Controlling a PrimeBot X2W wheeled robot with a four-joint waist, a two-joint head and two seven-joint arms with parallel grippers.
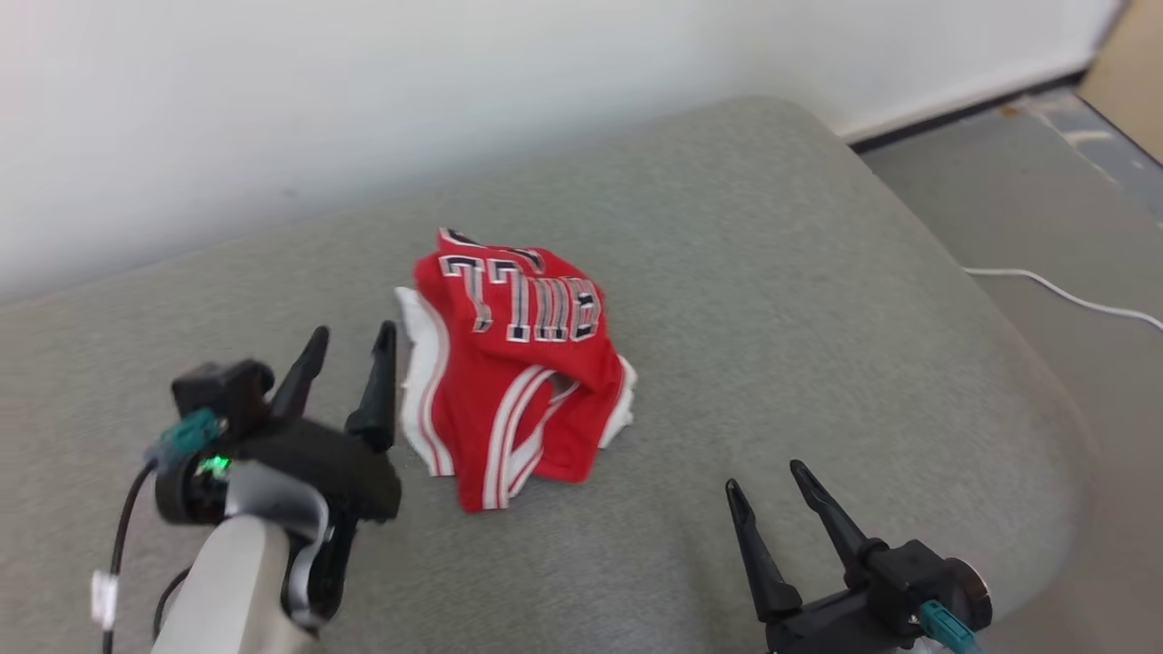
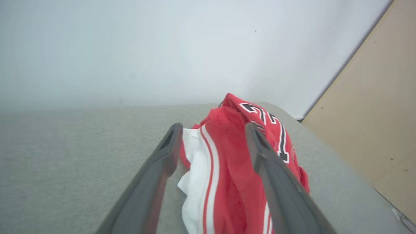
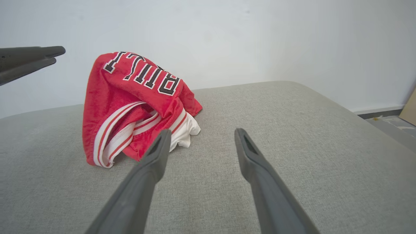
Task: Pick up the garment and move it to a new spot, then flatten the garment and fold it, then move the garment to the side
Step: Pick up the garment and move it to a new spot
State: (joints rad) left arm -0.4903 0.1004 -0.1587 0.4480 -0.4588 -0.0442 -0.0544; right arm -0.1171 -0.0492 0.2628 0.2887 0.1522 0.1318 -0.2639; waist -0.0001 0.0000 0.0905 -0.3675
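Observation:
The garment (image 1: 520,363) is a red jersey with white trim and black-and-white lettering, lying in a crumpled heap near the middle of the grey cushion (image 1: 772,300). My left gripper (image 1: 350,345) stands open just left of the heap, fingers spread with nothing pinched. In the left wrist view the garment (image 2: 224,169) sits past and between the fingers of the left gripper (image 2: 213,133). My right gripper (image 1: 763,481) is open over bare cushion, in front of and to the right of the heap. The right wrist view has the garment (image 3: 130,104) up and left of the right gripper (image 3: 201,135).
A white wall runs behind the cushion. Grey floor (image 1: 1027,200) lies to the right, with a white cable (image 1: 1063,295) across it and a tan board (image 1: 1127,64) at the far right corner. The cushion's rounded right edge drops off close to my right gripper.

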